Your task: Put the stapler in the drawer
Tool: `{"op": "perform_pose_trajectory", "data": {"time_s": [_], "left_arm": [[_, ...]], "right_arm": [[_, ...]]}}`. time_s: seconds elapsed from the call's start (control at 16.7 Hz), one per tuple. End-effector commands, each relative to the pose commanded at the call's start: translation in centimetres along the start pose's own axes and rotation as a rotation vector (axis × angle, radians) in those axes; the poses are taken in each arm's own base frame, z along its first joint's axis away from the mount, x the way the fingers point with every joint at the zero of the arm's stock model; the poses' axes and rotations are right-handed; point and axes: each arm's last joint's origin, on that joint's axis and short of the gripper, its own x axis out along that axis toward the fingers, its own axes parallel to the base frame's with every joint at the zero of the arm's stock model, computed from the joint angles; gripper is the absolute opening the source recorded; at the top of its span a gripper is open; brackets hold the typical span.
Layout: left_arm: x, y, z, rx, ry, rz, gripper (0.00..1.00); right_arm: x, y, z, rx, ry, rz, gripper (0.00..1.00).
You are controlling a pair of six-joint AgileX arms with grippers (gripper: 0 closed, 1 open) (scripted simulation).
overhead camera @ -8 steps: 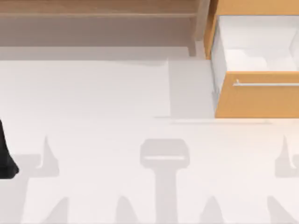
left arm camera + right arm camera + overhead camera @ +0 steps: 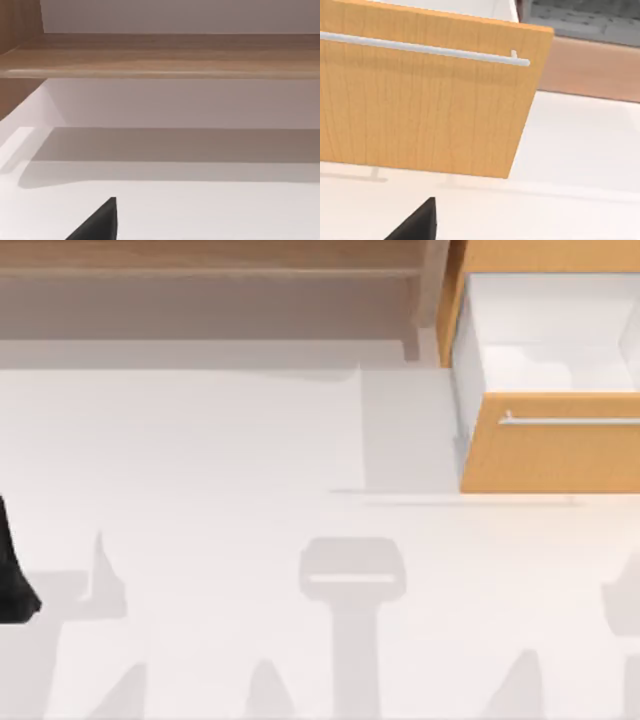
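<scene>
The white surface (image 2: 200, 460) runs back to a wooden shelf (image 2: 200, 255), the drawer (image 2: 550, 445) stands pulled open at its far right, and whether either claw is wide or narrow, I cannot tell.

Orange-tan drawer (image 2: 548, 445) stands pulled open at table's far right.

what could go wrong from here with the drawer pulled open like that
1. The drawer stands pulled out at the table's far right, its orange-tan front and silver handle jutting over the table. In the right wrist view the front looms close, so that arm might clip it.
2. The dark left arm sits at the table's left edge, far from the drawer, so a long carry across may be needed.
</scene>
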Motion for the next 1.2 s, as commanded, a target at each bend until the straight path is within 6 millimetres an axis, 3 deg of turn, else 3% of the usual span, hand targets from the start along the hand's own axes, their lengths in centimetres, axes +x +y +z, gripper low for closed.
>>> {"op": "perform_pose_trajectory", "data": {"time_s": [0.3, 0.66, 0.9, 1.2], "left_arm": [[0.0, 0.0, 0.0, 0.0, 0.0, 0.0, 1.0], [0.0, 0.0, 0.0, 0.0, 0.0, 0.0, 1.0], [0.0, 0.0, 0.0, 0.0, 0.0, 0.0, 1.0], [0.0, 0.0, 0.0, 0.0, 0.0, 0.0, 1.0]], "right_arm": [[1.2, -1.5, 0.3, -0.181, 0.504, 0.046, 1.0], [2.8, -3.6, 0.6, -0.288, 1.002, 0.266, 1.0], [3.5, -4.6, 0.7, -0.297, 1.173, 0.402, 1.0], [3.7, -4.8, 0.7, -0.297, 1.2, 0.429, 1.0]]}}
